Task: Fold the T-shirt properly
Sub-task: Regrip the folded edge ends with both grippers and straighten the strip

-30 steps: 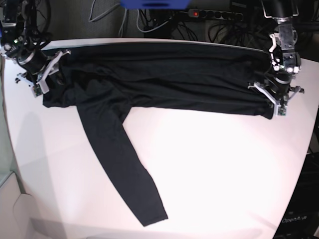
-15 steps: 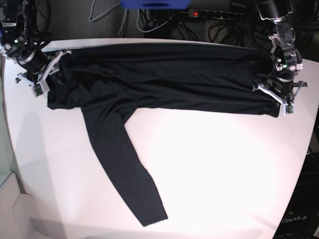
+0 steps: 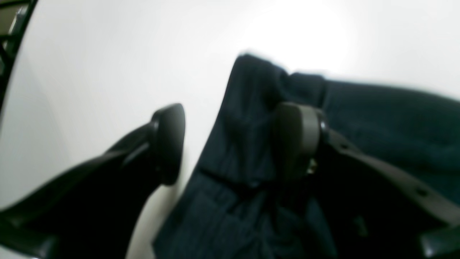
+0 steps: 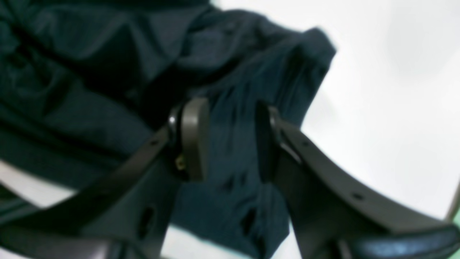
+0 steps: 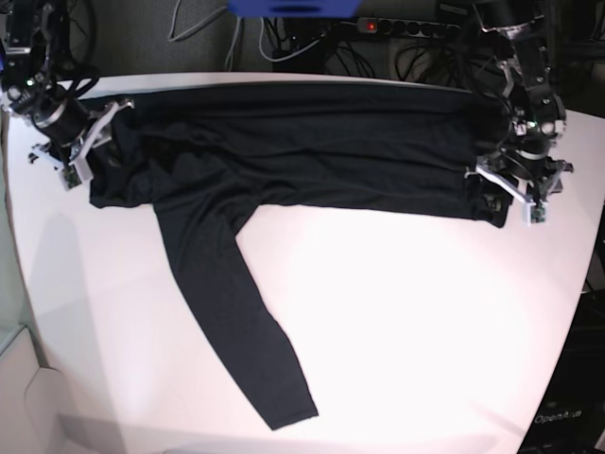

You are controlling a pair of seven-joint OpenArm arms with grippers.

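Stretching as a dark band across the top of the white table [image 5: 397,312], the T-shirt [image 5: 312,151] (one long sleeve trailing toward the lower middle) has the right gripper [image 5: 83,142] part open above its left end, while the left gripper [image 5: 515,189] at upper right stands spread over the hem.
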